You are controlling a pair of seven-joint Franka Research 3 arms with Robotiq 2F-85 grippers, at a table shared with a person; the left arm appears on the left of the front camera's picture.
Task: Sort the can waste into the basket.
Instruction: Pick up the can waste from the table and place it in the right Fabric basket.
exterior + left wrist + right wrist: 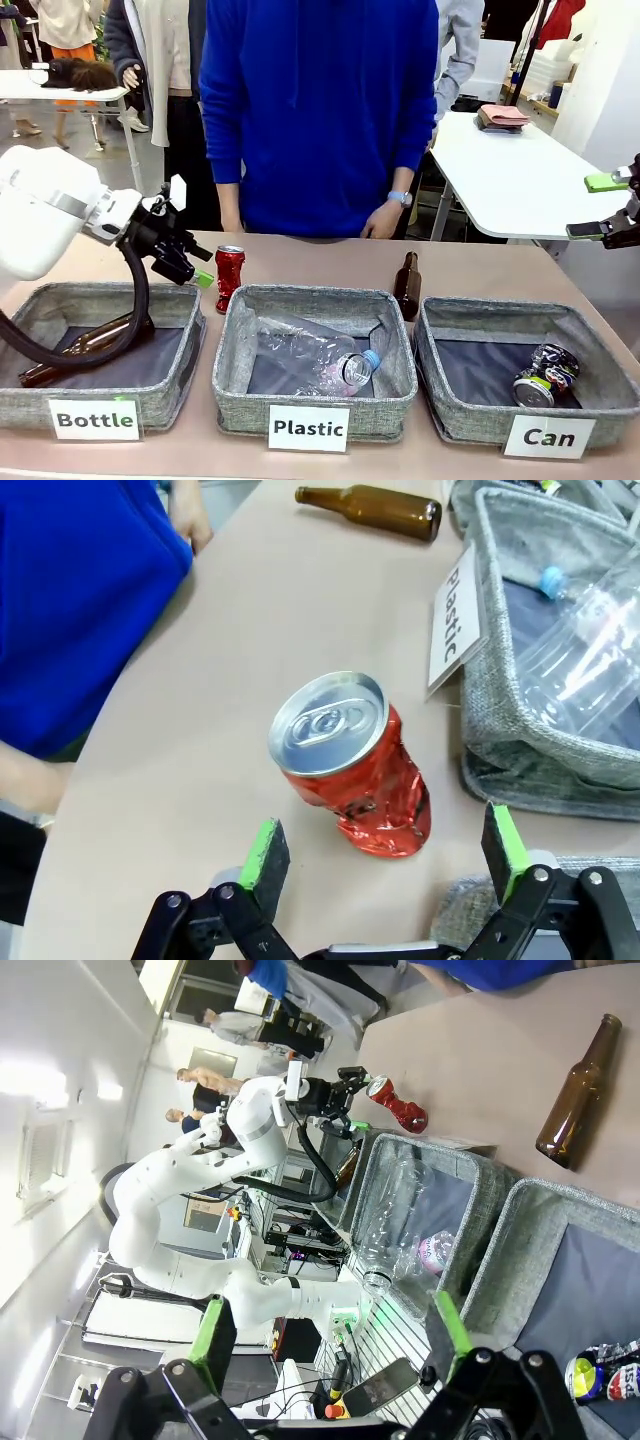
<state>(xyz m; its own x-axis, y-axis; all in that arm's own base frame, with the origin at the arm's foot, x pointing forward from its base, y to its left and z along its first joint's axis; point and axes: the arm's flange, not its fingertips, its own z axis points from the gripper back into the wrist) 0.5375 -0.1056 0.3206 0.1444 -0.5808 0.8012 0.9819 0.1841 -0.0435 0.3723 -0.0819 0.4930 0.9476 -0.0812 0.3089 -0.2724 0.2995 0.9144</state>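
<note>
You're at the pick-up of the second can. The left gripper [384, 848] has its fingers spread wide with nothing held, and the red can [345, 760] stands upright on the table just ahead of the green pads [265, 855], roughly centred on the gap but, as far as I can tell, not yet between them. The next move, I'd judge, is to bring the fingers forward until the pads flank the dented waist, close, lift, and carry it across to the basket [432, 345] labelled "Can", well off to the far side of the fingers from here, past the Plastic basket [232, 340]. The dark can [545, 376] already lies inside it. The right gripper [331, 1332] hangs open and empty too, off to the side of that basket. The left wrist view gives you the can's line-up with the pads, which is harder to judge in the front view; the front view gives you the basket labels and the carry path, including the brown bottle [407, 285] standing near it.
</note>
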